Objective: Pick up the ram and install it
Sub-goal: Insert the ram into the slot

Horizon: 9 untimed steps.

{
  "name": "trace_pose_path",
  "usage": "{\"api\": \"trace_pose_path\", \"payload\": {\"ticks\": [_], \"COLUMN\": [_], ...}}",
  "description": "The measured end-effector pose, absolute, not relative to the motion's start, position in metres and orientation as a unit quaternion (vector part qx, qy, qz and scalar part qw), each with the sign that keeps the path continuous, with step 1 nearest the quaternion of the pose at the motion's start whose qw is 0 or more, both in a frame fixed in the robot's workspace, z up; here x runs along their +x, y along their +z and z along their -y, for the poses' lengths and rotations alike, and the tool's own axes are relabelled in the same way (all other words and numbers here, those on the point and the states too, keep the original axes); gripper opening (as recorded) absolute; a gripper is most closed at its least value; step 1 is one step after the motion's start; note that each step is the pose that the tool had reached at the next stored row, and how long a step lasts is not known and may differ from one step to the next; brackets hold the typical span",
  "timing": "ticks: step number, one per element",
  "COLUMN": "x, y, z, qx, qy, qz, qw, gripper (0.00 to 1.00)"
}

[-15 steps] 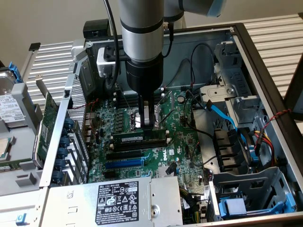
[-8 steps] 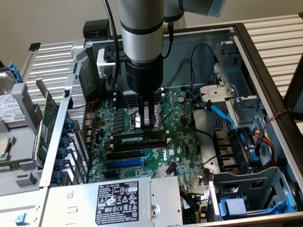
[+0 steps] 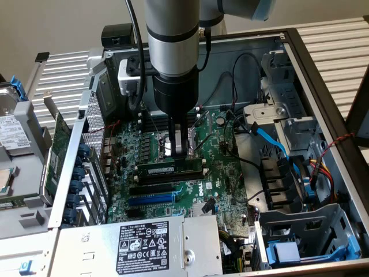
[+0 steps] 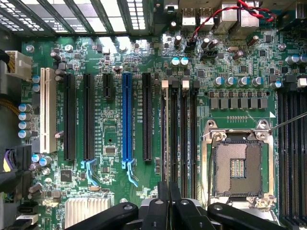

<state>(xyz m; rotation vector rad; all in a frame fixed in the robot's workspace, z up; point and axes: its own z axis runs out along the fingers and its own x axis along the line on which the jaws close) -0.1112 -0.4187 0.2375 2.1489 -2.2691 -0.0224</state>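
one long thin green ram stick stands edgewise mid-motherboard, long axis along black slots; pincer directly above, pinching its top edge.

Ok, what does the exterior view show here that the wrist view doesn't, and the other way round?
The exterior view adds the arm, the power supply, a blue cable, and the memory stick standing at a slot in the shut gripper. The wrist view adds a straight-down look at the empty processor socket, a white slot and a finned heatsink. Both share the motherboard, the blue slot and the gripper.
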Motion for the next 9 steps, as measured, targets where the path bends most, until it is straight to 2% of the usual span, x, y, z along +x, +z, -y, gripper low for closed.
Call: {"api": "trace_pose_path", "payload": {"ticks": [9], "x": [-0.1115], "y": [0.2375], "z": [0.4191], "qx": [0.687], "qy": [-0.007], "qz": [0.726], "qw": [0.008], "gripper": [0.12]}}
